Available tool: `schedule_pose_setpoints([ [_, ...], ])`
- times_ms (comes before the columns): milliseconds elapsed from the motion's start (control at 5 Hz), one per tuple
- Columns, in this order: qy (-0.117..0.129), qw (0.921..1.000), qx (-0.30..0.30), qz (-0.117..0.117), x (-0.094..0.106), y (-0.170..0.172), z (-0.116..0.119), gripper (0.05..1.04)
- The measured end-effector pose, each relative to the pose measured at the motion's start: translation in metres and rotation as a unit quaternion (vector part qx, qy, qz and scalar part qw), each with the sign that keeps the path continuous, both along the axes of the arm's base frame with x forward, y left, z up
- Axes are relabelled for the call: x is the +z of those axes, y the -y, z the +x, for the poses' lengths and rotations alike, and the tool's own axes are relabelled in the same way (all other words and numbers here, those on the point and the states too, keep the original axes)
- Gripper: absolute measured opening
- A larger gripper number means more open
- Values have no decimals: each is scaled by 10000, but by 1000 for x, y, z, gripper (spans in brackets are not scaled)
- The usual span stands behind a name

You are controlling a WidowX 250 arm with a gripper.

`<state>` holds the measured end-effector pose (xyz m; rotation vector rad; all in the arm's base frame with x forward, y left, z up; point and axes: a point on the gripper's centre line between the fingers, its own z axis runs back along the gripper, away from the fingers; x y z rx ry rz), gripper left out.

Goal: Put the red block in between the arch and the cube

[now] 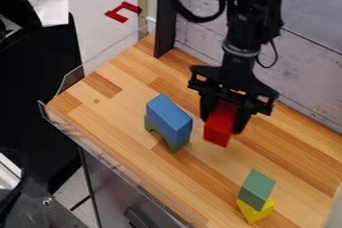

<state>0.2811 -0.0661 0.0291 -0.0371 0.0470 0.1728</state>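
Note:
The black gripper (223, 120) hangs over the wooden counter, right of its middle, shut on the red block (218, 131). The red block is held upright between the two fingers, its lower end sticking out below them; whether it touches the wood I cannot tell. Left of the gripper stands a green arch (177, 145) with a blue block (169, 117) lying on top of it. Toward the lower right, a green cube-like block (257, 189) rests on a yellow block (255, 212). The red block is between these two stacks, nearer the arch.
A clear plastic edge (120, 164) runs along the counter's left and front sides. Behind the arm is a whitish plank wall (307, 64), with a dark upright post (167, 14) at the counter's back left corner.

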Motion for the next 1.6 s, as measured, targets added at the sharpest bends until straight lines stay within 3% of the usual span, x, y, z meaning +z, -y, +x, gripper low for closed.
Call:
schedule_pose_setpoints([
  [400, -67, 9991, -426, 54, -19, 13, -2, 587],
  [600, 35, 9988, -478, 92, -33, 13, 4, 587],
  [800, -83, 9988, -473, 79, -53, 12, 2, 587],
  [1000, -43, 9993, -384, -12, -55, 10, 6, 587],
  [1200, -46, 9992, -393, 4, -57, 8, 6, 652],
  [1400, -124, 9993, -339, -52, -62, 8, 2, 937],
  [1600, -105, 9995, -276, -62, -54, 7, -2, 1002],
])
